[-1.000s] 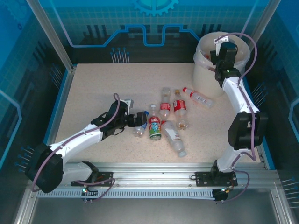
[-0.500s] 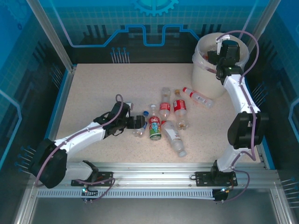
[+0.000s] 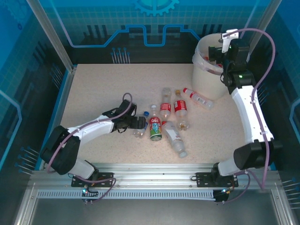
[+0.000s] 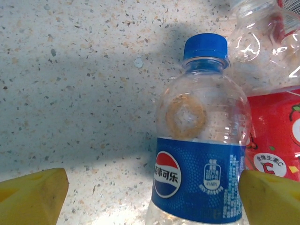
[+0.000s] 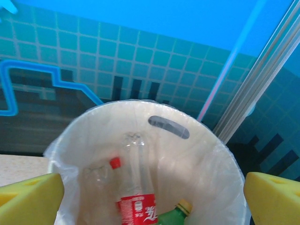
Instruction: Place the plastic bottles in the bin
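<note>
Cream plastic bin [image 5: 201, 164] — clear btls [image 5: 135, 190] inside

A speckled beige tabletop [image 3: 103, 89] is enclosed by blue walls [image 3: 93, 21] printed with a pale grid. A gear emblem [image 3: 154, 5] is seen at the top of the back wall. Aluminium posts [image 3: 49, 33] are set at the far corners, and a metal rail [image 3: 154, 169] is fixed along the near edge.

bright even light, soft shadow on the table [image 4: 70, 93] (left wrist), glints on the bottle [image 4: 201, 122]
</note>
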Robot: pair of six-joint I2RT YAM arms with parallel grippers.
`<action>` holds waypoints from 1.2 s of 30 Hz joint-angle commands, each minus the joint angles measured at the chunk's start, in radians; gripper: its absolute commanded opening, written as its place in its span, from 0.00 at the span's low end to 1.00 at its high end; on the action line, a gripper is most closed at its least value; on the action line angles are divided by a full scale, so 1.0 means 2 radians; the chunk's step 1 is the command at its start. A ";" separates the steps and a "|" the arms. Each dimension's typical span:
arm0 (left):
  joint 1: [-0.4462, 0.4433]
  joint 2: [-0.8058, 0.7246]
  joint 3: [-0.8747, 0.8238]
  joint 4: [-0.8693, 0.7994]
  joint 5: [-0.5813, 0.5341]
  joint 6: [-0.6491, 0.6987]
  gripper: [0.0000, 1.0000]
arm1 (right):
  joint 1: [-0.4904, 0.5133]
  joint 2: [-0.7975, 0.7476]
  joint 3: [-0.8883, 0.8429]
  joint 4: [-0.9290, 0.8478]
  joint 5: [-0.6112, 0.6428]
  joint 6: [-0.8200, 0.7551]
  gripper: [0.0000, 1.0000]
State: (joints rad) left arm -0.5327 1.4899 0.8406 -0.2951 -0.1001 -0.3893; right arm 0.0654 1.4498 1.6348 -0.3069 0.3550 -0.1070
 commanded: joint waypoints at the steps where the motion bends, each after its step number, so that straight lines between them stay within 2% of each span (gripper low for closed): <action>1: 0.002 0.014 0.017 -0.013 0.012 0.012 0.94 | 0.009 -0.037 -0.031 -0.054 -0.049 0.052 0.99; 5: 0.002 0.025 0.002 0.012 0.053 0.008 0.94 | 0.012 -0.076 -0.086 -0.063 -0.105 0.099 0.99; 10: 0.000 0.048 -0.012 0.020 0.067 -0.002 0.91 | 0.018 -0.109 -0.128 -0.079 -0.201 0.169 0.99; 16: -0.001 0.076 -0.006 0.009 0.063 -0.004 0.80 | 0.033 -0.155 -0.193 -0.077 -0.233 0.214 0.99; 23: -0.001 0.073 -0.001 0.009 0.054 -0.004 0.66 | 0.035 -0.176 -0.242 -0.079 -0.264 0.240 0.99; 31: -0.001 0.040 0.001 -0.005 0.026 -0.003 0.63 | 0.039 -0.186 -0.269 -0.080 -0.299 0.251 0.99; 36: -0.001 -0.006 -0.003 0.025 -0.008 -0.010 0.61 | 0.049 -0.185 -0.268 -0.098 -0.350 0.252 0.99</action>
State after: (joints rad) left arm -0.5331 1.5475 0.8391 -0.2760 -0.0601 -0.3939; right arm 0.1383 1.0927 1.0992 -0.4721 -0.2573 0.3786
